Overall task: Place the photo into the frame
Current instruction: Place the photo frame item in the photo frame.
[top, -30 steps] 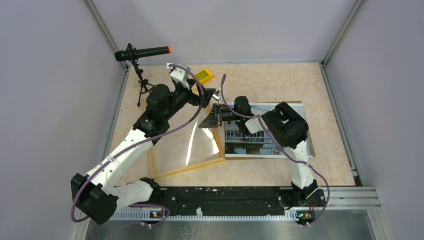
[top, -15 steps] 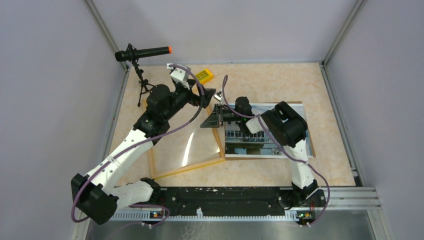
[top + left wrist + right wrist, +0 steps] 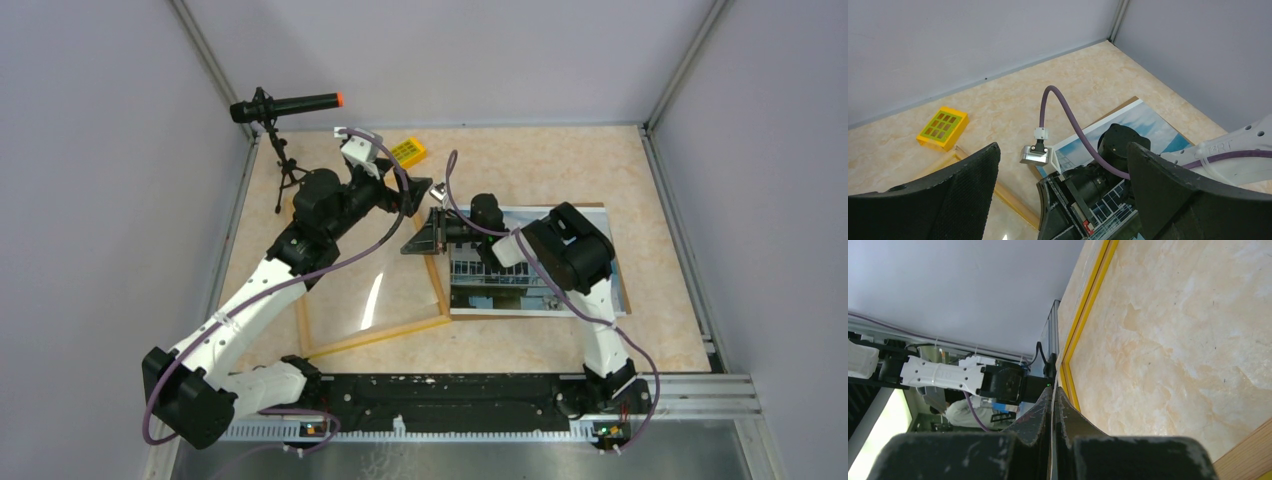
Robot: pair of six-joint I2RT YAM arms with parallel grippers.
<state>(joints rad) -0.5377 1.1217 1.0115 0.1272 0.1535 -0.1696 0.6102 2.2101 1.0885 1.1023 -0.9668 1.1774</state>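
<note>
The black textured fingers of the left gripper are standing wide apart, gripping nothing, and hovering over the far right corner of the large, thin-railed, light yellowish wooden picture frame. The right gripper is pressing its dark fingers fully together just above the frame's right rail; whether anything thin is sitting between them I cannot tell. The frame is lying flat on the beige marbled table. Just beside it on the right, the large white-bordered paper print of a white building under blue sky is lying face up on a brown cardboard board. A small yellow gridded block is sitting near the far wall.
</note>
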